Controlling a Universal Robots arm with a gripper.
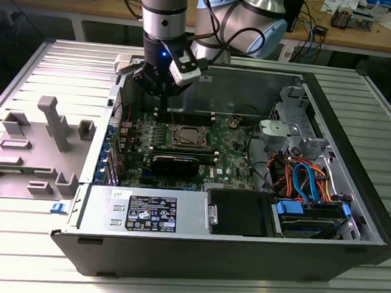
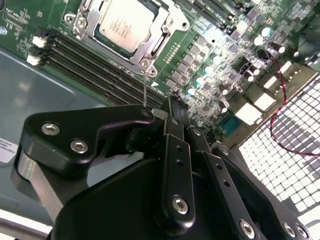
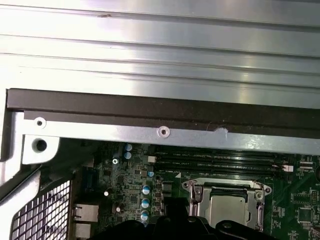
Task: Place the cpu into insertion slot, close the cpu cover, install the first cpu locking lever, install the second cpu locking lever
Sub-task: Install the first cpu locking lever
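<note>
The cpu (image 2: 122, 22) lies flat in the insertion slot (image 1: 186, 138) on the green board, its pale silver top showing. The cpu cover (image 2: 161, 37), a silvery frame, lies down around the chip, and both wrist views show it (image 3: 227, 187). A thin metal locking lever (image 2: 145, 87) stands up from the socket's corner and reaches my fingertips; whether they grip it I cannot tell. My gripper (image 1: 165, 103) hangs over the board just behind the socket, between it and the case's back wall. Its black fingers (image 2: 170, 115) look closed together.
The socket sits inside an open computer case. Long black memory slots (image 2: 95, 65) flank it, and a black-shrouded expansion card (image 1: 174, 164) lies in front. A power supply (image 1: 148, 211), a drive bay with blue cables (image 1: 307, 213) and a grey fixture tray (image 1: 43, 144) stand nearby.
</note>
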